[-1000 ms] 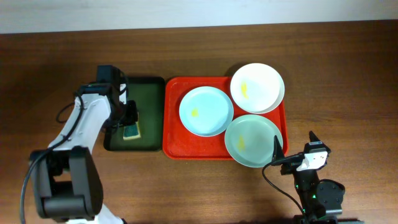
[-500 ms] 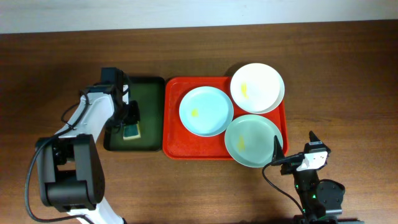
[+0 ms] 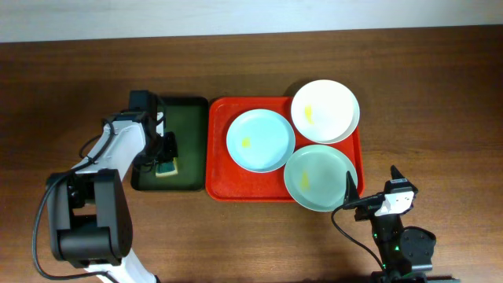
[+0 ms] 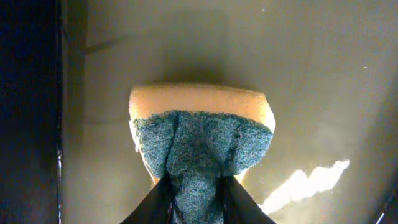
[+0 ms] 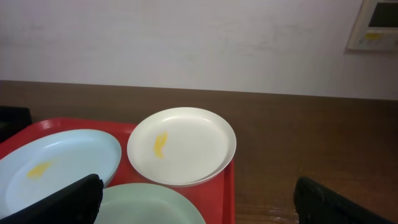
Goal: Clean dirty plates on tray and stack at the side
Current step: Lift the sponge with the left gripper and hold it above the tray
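Observation:
The red tray (image 3: 220, 185) holds three plates: a white plate (image 3: 325, 112) with a yellow smear at the back right, a pale blue plate (image 3: 260, 140) with a yellow smear at the left, and a pale green plate (image 3: 320, 178) at the front right. The right wrist view also shows the white plate (image 5: 181, 145), the blue plate (image 5: 56, 163) and the green plate (image 5: 149, 205). My left gripper (image 3: 165, 161) is over the dark green tray (image 3: 189, 134), shut on a yellow sponge with a blue scrub face (image 4: 200, 146). My right gripper (image 3: 373, 196) is open and empty, at the tray's front right corner.
The dark green tray (image 4: 311, 74) lies just left of the red tray. The white plate overhangs the red tray's right rim. Bare wooden table (image 3: 440, 118) lies to the right and behind.
My left arm has shifted slightly over the green tray, with the gripper staying at the sponge. The right arm and the plates have not moved.

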### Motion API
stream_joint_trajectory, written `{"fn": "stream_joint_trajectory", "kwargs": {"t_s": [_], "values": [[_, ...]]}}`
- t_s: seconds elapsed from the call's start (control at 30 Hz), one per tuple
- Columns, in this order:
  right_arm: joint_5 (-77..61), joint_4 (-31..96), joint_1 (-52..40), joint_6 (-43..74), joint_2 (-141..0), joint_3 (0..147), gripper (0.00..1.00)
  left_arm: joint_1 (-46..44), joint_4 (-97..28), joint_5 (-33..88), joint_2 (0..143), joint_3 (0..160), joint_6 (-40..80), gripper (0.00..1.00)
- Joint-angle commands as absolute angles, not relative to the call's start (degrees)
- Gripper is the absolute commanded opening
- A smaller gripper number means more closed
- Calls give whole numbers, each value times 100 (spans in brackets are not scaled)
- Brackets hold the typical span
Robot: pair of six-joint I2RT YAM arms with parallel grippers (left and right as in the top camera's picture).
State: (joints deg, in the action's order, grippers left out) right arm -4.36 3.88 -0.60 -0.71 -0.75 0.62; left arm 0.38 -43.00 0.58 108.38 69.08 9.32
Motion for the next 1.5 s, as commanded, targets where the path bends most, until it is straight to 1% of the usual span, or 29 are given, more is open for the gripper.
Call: {"fn": "stream_joint_trajectory", "kwargs": {"t_s": [0.0,0.03,0.07,0.17,0.27,0.37,0.67,0.83,1.07,1.27,1.47], "values": [[-427,414,-51,-108,-73,32,98,25,-4206,-1,10897,6602,980,24],[-427,414,-51,-108,-73,32,98,25,-4095,1,10897,6486,980,22],[-427,414,-51,-108,-73,32,98,25,-4093,3,10897,6473,980,14],[-427,414,-51,-108,-73,32,98,25,-4093,67,10897,6475,980,0],[-427,414,-51,-108,-73,32,99,27,-4125,235,10892,6523,978,0],[-427,414,-51,-108,-73,32,98,25,-4445,235,10707,6862,978,0],[-427,414,-51,-108,-73,32,98,25,-4294,231,8392,6958,976,0],[-427,414,-51,-108,-73,32,98,14,-4069,235,7861,6958,978,0],[-427,414,-51,-108,-73,32,98,-137,-3929,279,8296,6956,976,0],[-427,414,-51,-108,-73,32,98,-502,-3656,272,9242,6956,668,0],[-427,414,-51,-108,-73,32,98,-537,-3422,207,10235,6958,657,0]]}}
